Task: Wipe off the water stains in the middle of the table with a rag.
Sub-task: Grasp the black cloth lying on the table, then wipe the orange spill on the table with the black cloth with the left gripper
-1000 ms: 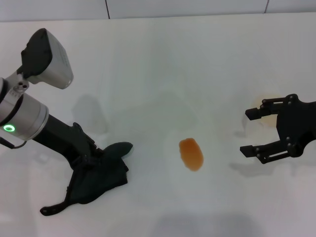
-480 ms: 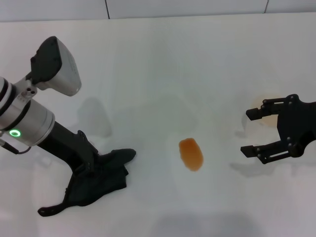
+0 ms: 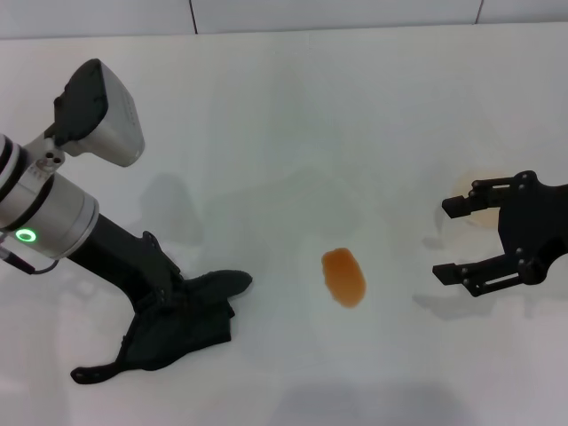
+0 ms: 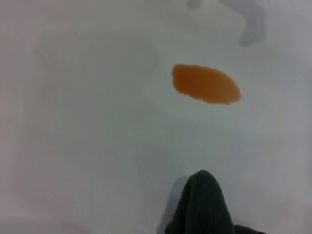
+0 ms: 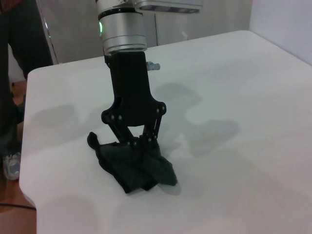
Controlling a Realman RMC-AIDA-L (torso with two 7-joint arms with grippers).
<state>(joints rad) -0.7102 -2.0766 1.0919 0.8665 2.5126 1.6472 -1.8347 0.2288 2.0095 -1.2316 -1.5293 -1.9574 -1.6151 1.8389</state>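
Note:
The water stains are one glossy orange-amber oval blot (image 3: 343, 276) on the white table (image 3: 293, 124), and the blot (image 4: 206, 84) also shows in the left wrist view. The dark charcoal rag (image 3: 177, 327) lies crumpled at the left, its thin tail trailing toward the front. My left gripper (image 3: 173, 297) is shut on the rag's top, pressing it to the table. The rag's leading fold (image 4: 201, 204) points at the blot, a short gap away. In the right wrist view the left gripper (image 5: 142, 142) pinches the rag (image 5: 134, 168). My right gripper (image 3: 460, 238) hovers open at the right.
A faint pale yellowish round patch shows on the table beneath the right gripper's fingers. The table's edge (image 5: 29, 146) and a person's legs (image 5: 12, 73) beyond it show in the right wrist view.
My left arm has shifted a little to the right, dragging the rag with it, so the rag's leading fold lies nearer the blot. The right arm has stayed still.

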